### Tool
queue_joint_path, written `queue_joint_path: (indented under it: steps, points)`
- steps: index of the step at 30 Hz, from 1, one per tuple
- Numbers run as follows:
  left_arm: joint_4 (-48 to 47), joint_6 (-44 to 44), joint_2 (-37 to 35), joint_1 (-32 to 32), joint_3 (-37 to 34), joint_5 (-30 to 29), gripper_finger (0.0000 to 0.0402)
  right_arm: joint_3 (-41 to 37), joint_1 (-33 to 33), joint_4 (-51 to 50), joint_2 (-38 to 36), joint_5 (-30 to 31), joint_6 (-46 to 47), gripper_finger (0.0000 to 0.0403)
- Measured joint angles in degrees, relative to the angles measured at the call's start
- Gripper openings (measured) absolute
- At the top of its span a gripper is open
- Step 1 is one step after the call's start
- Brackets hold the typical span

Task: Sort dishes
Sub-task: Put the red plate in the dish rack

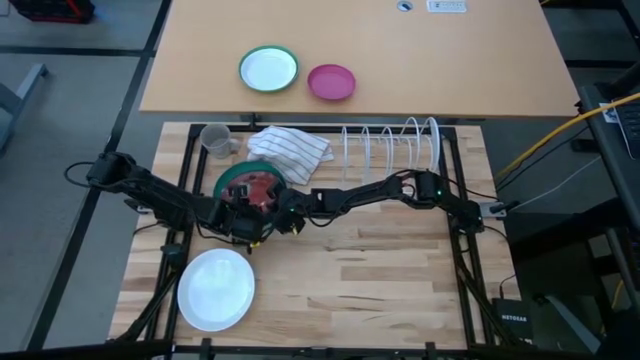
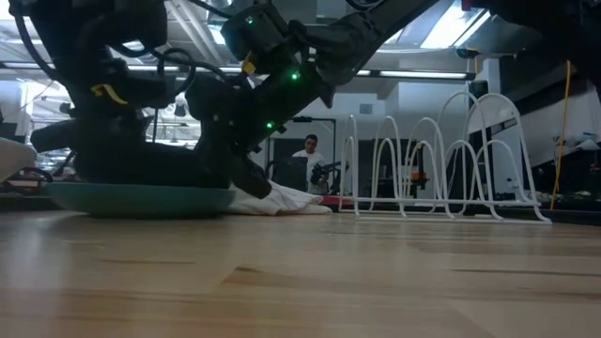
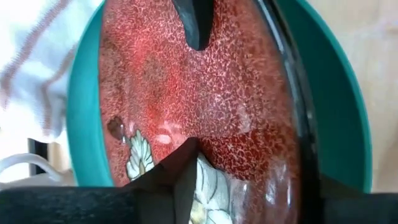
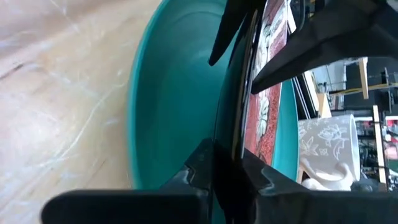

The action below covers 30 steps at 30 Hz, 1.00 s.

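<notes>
the right end effector (image 4: 231, 163) is pinching the red plate's (image 3: 205, 112) edge over the green plate (image 4: 168, 93). the left end effector (image 1: 238, 218) is standing partly open.

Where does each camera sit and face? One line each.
High: above the table, facing down; both arms meet at the red plate.
Low: table height, facing across to the rack; arms above.
Left wrist: on left arm, facing red plate; own fingers apart.
Right wrist: on right arm, along that plate's rim; own fingers pinch it.
Shared: all show the green plate.
</notes>
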Motion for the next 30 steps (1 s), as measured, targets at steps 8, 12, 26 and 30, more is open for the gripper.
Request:
queue_joint_path:
  steps: [8,12,26,30]
  points:
    - [0.07,1.55,-0.04,-1.73,0.09,-6.30,0.0039,0.08,0.02,-2.51,-1.57,2.07,0.79,0.0045]
    - [0.13,0.64,0.04,-2.75,0.13,-7.55,0.0037,0.17,0.17,-2.45,-1.64,2.90,0.76,0.0067]
    - [1.20,-3.85,-0.06,-3.28,0.13,-10.07,0.0033,0.31,3.02,-5.70,-2.61,10.62,1.65,0.0181]
    - [1.14,-8.32,-1.48,-3.25,0.24,-10.37,0.0032,0.24,4.54,-10.04,-5.38,18.29,1.05,0.0197]
